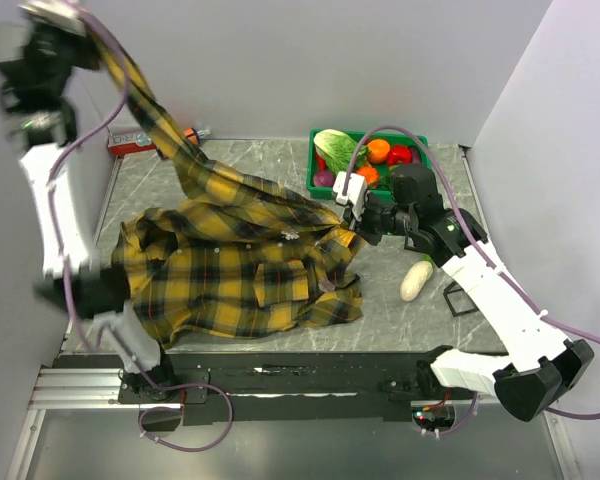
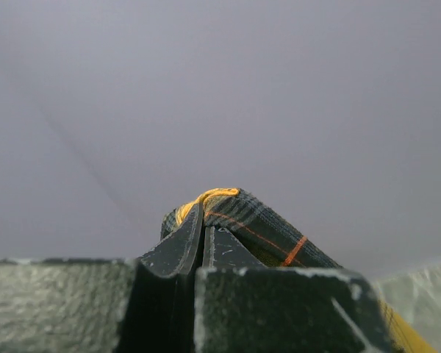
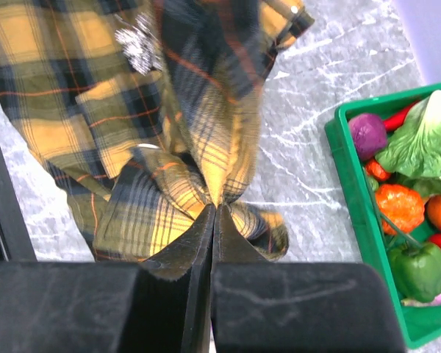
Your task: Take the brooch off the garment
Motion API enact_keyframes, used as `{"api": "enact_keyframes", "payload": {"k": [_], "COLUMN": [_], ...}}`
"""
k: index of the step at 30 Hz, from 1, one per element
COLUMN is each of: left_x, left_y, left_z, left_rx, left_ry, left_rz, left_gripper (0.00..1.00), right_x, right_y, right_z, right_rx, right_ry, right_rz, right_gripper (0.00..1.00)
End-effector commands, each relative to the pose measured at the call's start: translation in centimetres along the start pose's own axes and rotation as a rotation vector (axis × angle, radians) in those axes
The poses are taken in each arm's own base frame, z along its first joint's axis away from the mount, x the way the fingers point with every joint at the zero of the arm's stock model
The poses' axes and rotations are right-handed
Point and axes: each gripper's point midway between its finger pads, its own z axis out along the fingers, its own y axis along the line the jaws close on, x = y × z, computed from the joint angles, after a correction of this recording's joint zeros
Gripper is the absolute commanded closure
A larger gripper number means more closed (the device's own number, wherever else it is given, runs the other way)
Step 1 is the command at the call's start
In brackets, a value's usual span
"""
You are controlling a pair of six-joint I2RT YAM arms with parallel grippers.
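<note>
Sleeve cloth of the yellow-and-black plaid button-up shirt (image 1: 230,270) is clenched in the left gripper (image 1: 65,15), raised high beside the left wall. The shirt's body is spread over the left and middle of the grey marbled table (image 1: 410,325), with bare tabletop to its right. A tiny silvery-white flower-shaped brooch (image 1: 289,237) sits face-up on the chest; its long axis cannot be told. Just right of it, the right gripper (image 1: 352,226) pinches a bunched fold. A green plastic tray (image 1: 315,150) stands behind.

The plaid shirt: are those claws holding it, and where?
The left gripper pinches a raised sleeve-like strip of the shirt; the right gripper pinches a bunched fold.
</note>
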Motion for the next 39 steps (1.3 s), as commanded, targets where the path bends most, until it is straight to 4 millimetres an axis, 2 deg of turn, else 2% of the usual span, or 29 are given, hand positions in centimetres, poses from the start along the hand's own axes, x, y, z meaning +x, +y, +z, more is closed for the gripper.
{"api": "enact_keyframes", "payload": {"k": [1,2,3,4,5,6,7,8,9,10,11,12,13,14,15,17,19,20,21,22,24,25,26,31,32,33,37,38,39], "left_x": [17.3,17.1,21.7,23.0,24.0,26.0,26.6,29.4,28.1,28.5,28.8,29.1,29.0,28.8,28.7,28.2,29.5,29.2,30.0,31.6,32.7,34.3,34.7,37.2,37.5,37.8,40.2,40.5,41.1], "left_y": [-6.4,-6.2,-7.6,-8.9,-9.0,-9.9,-10.8,-12.3,-11.8,-11.9,-12.7,-12.1,-12.0,-12.3,-12.0,-13.0,-15.2,-15.6,-16.4,-17.5,-17.8,-18.2,-18.2,-19.2,-19.5,-19.7,-20.4,-20.1,-20.1], "left_z": [6.6,7.7,9.0,9.5,9.9,9.8,9.5,8.2,7.1,6.1,3.5,1.9,0.3,-2.5,-4.3,-8.1,-12.1,-13.5,-15.1,-17.0,-18.6,-20.2,-20.8,-22.7,-22.7,-22.7,-22.1,-21.1,-20.9], "left_rx": [0.145,0.122,0.134,0.142,0.117,0.130,0.147,0.177,0.171,0.174,0.211,0.208,0.216,0.229,0.261,0.336,0.461,0.493,0.547,0.582,0.613,0.619,0.625,0.656,0.661,0.658,0.596,0.560,0.542], "left_ry": [0.262,0.250,0.315,0.340,0.363,0.404,0.428,0.508,0.513,0.542,0.591,0.617,0.633,0.659,0.661,0.687,0.774,0.789,0.819,0.869,0.885,0.934,0.939,0.932,0.926,0.925,0.912,0.892,0.896], "left_rz": [-0.143,-0.124,-0.138,-0.142,-0.128,-0.117,-0.102,-0.123,-0.127,-0.137,-0.164,-0.194,-0.214,-0.237,-0.254,-0.265,-0.239,-0.222,-0.195,-0.190,-0.109,-0.093,-0.067,0.025,0.047,0.061,0.154,0.200,0.218], "left_gripper": [0.99,0.99,0.99,0.93,0.82,0.73,0.51,0.45,0.37,0.36,0.35,0.34,0.28,0.27,0.26,0.25,0.25,0.25,0.19,0.19,0.21,0.20,0.13,0.14,0.14,0.05,0.07,0.08,0.13], "right_x": [-0.7,-0.5,-0.4,-0.2,-0.2,0.1,0.1,0.1,0.3,0.4,0.6,0.9,1.0,1.2,1.5,2.2,2.4,2.6,2.7,2.7,2.7,2.6,2.6,2.6,2.6,2.5,2.4,2.6,2.6], "right_y": [-0.4,-0.4,-0.2,-0.1,-0.1,-0.1,0.1,0.1,0.1,0.0,-0.1,-0.1,0.0,-0.1,-0.2,-0.4,-0.6,-0.7,-0.7,-0.9,-1.0,-1.0,-1.1,-1.4,-1.6,-1.5,-1.6,-1.6,-1.6], "right_z": [-0.6,-0.5,-0.3,-0.3,-0.1,0.1,0.1,0.1,0.3,0.3,0.4,0.7,0.7,0.9,1.0,1.6,1.7,2.0,2.2,2.3,2.6,2.7,2.9,3.0,3.0,3.0,3.0,3.1,3.2], "right_rx": [0.021,0.016,0.006,0.003,-0.001,-0.002,-0.009,-0.009,-0.006,-0.001,0.002,0.002,0.000,0.001,-0.001,-0.003,-0.004,-0.010,-0.014,-0.014,-0.020,-0.023,-0.024,-0.018,-0.017,-0.016,-0.017,-0.020,-0.019], "right_ry": [-0.011,-0.005,0.000,0.004,0.004,0.013,0.013,0.011,0.014,0.016,0.017,0.021,0.021,0.025,0.031,0.046,0.051,0.055,0.057,0.056,0.056,0.056,0.059,0.065,0.066,0.065,0.064,0.068,0.068], "right_rz": [-0.032,-0.024,-0.018,-0.007,0.002,0.016,0.022,0.023,0.031,0.039,0.042,0.052,0.063,0.072,0.080,0.101,0.115,0.123,0.128,0.134,0.142,0.144,0.145,0.144,0.145,0.146,0.157,0.161,0.158], "right_gripper": [1.00,1.00,1.00,1.00,1.00,1.00,1.00,1.00,1.00,1.00,1.00,1.00,1.00,1.00,1.00,1.00,1.00,1.00,1.00,1.00,1.00,1.00,1.00,1.00,1.00,1.00,1.00,1.00,1.00]}}
